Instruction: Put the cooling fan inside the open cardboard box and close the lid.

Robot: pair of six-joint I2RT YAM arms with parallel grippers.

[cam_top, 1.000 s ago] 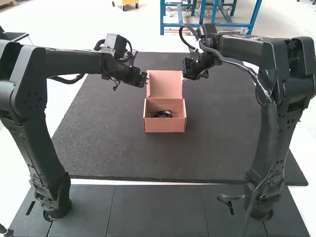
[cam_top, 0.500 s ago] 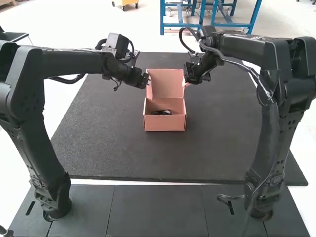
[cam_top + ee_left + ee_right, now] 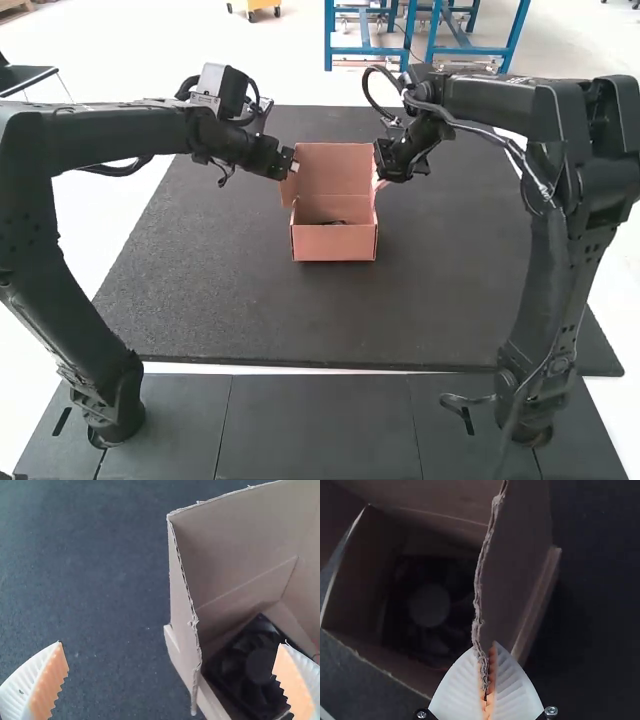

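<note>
Robotics laboratory bench. A black jointed left arm [image 3: 100, 135] and right arm [image 3: 500, 100] stand bolted to dark base plates [image 3: 320, 430] at the near edge of a white worktop [image 3: 620, 290], over which a black rubber mat [image 3: 200, 280] lies spread.

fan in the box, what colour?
Black. The cooling fan shows best in the left wrist view, at the bottom of the cardboard box.

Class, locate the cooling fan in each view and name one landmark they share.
High view: cooling fan inside the cardboard box on the mat.
Left wrist view: fan on the box floor, behind the side wall.
Right wrist view: fan on the box floor, beside the torn cardboard edge.
Shared landmark: the box walls around it.
</note>
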